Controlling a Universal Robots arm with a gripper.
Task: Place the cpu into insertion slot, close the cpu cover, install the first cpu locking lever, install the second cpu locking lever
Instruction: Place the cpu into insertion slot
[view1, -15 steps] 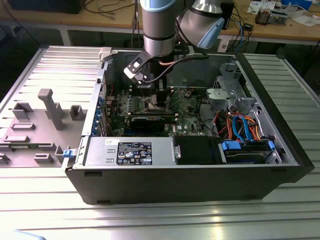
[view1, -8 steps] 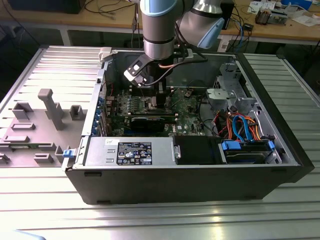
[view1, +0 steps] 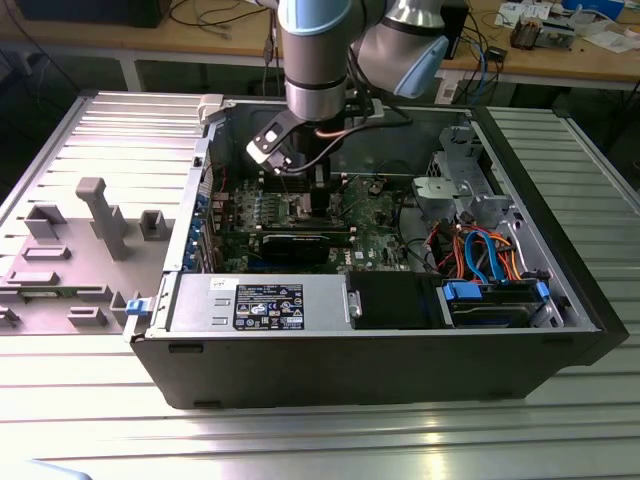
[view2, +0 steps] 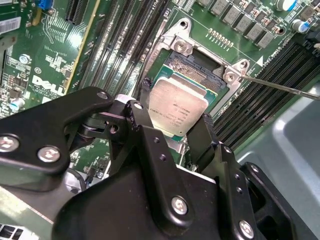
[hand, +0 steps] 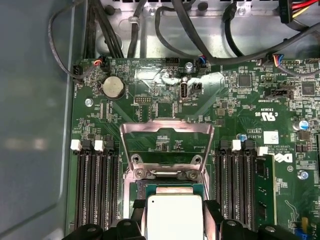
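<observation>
In the exterior view, the arm is seen reaching down into an open computer case (view1: 400, 340) that lies on the ribbed worktop (view1: 300, 440), with the tool (view1: 300, 172) lowered over the green board. What is held there is made out in both wrist views. In the second wrist view, the tool (view2: 176, 104) is seen closed on the cpu (view2: 177, 109), its two black fingers (view2: 141, 117) pressed against opposite edges of the silvery chip. The cpu is placed directly over the insertion slot (view2: 194, 75), part of which is left uncovered beyond the chip. Whether the chip is seated in the slot cannot be told. A thin metal rod (view2: 280, 86) is seen running away from one corner of the slot. In the first wrist view, the cpu (hand: 174, 219) is again shown clamped in the tool (hand: 174, 206) above the insertion slot (hand: 165, 186). Here the cpu cover (hand: 167, 128) is seen swung up and open beyond the slot, and the memory slots (hand: 95, 190) are shown on both sides of the slot.
</observation>
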